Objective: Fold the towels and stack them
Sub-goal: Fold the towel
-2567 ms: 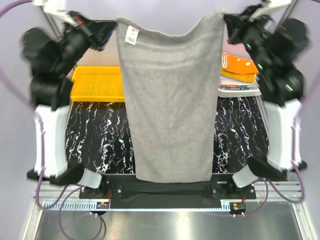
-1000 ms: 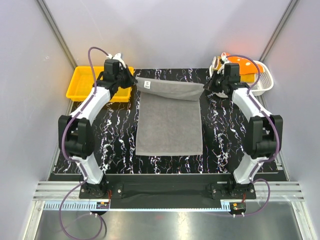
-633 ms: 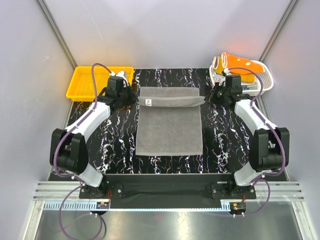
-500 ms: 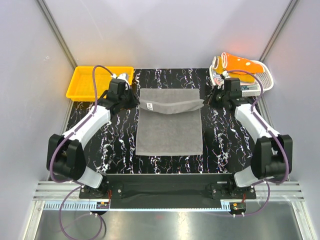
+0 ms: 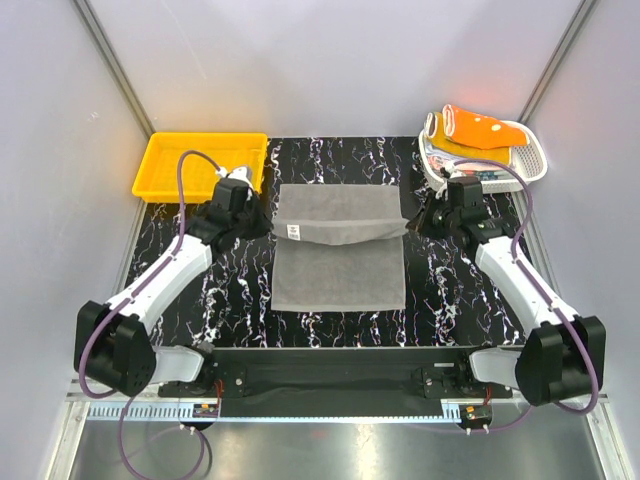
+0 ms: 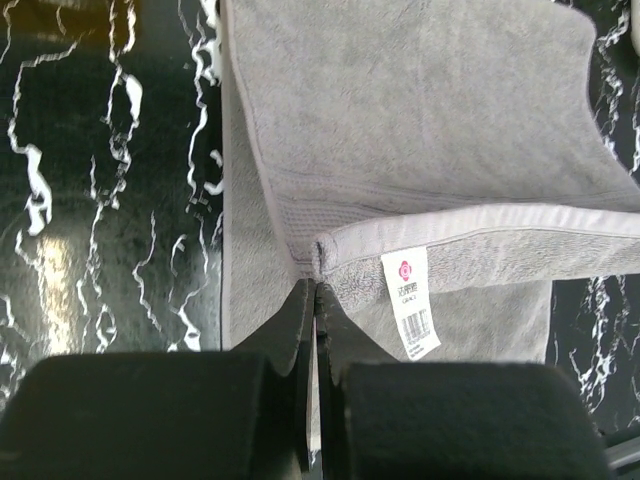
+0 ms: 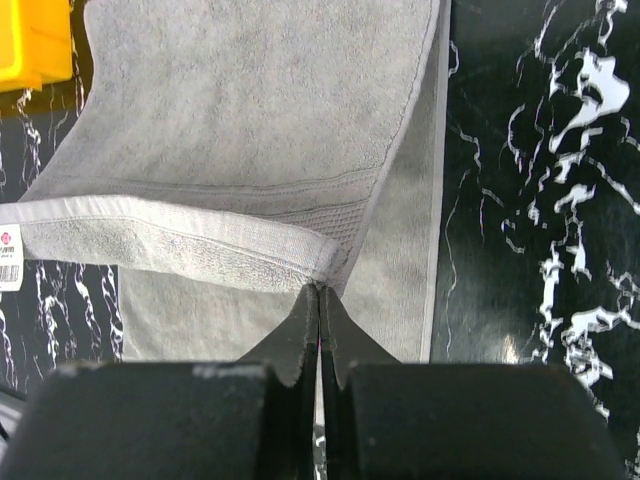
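A grey towel [image 5: 340,250] lies on the black marbled table, its far half lifted and carried over the near half. My left gripper [image 5: 268,229] is shut on the towel's left corner [image 6: 318,252], next to a white label [image 6: 411,312]. My right gripper [image 5: 411,226] is shut on the right corner [image 7: 325,265]. The held hem [image 5: 340,232] hangs between them, about halfway down the towel. An orange towel [image 5: 485,127] and other folded towels lie in the white lattice basket at the far right.
A yellow plastic tray [image 5: 200,165] stands at the far left, behind my left arm. The white lattice basket [image 5: 535,160] stands at the far right, just behind my right arm. Grey walls close in both sides.
Both grippers have brought the towel down from hanging in the air and drawn its held edge toward the near side, folding the far half over the near half.
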